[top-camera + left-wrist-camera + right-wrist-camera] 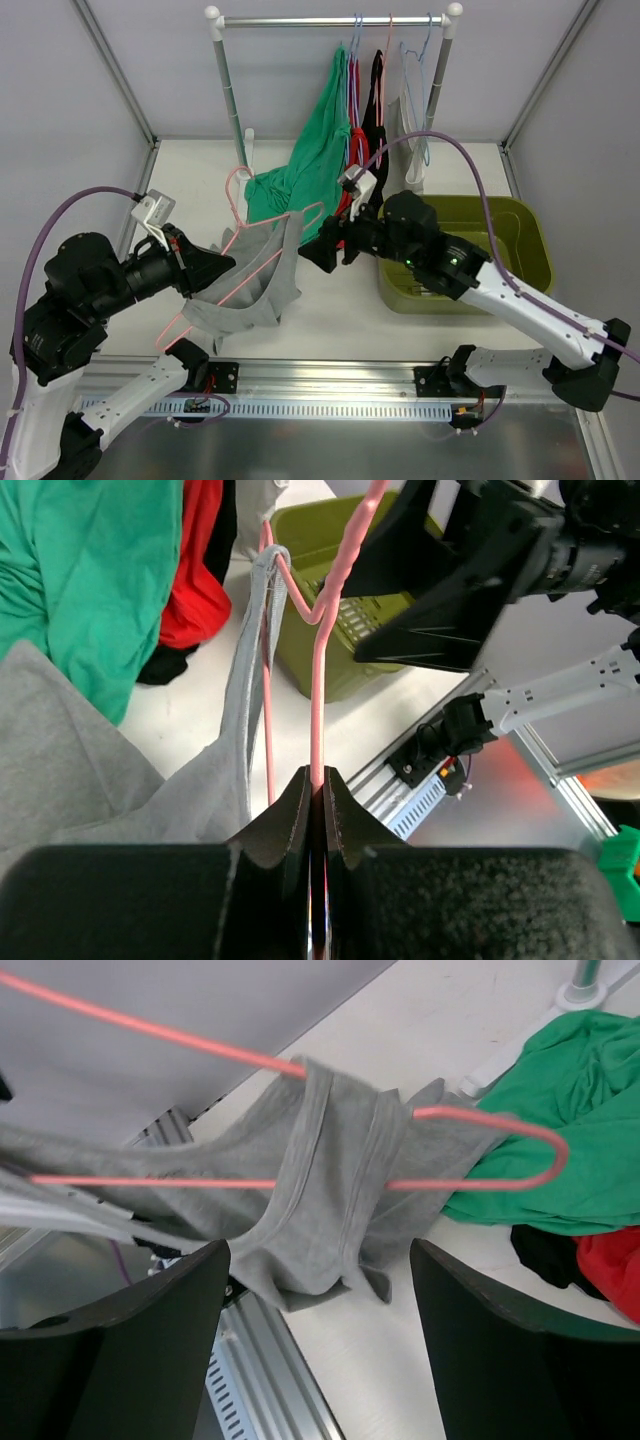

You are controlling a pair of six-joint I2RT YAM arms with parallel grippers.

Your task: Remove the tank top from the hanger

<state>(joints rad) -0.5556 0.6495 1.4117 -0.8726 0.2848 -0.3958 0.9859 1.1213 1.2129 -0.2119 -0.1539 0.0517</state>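
Note:
A grey tank top (255, 285) hangs on a pink wire hanger (232, 212) held above the table's left half. My left gripper (222, 266) is shut on one shoulder of the hanger; in the left wrist view the pink wire (318, 705) runs up from between the closed jaws, with the grey strap (248, 670) beside it. My right gripper (318, 250) is open and empty, just right of the hanger's end. In the right wrist view the tank top (320, 1190) and hanger (480, 1182) lie ahead of the open fingers.
A green garment (305, 165), a red one (350, 195) and a black one (374, 95) hang from the rack (330, 20) at the back. An olive bin (470, 255) stands at the right, under the right arm. A rail (330, 405) runs along the near edge.

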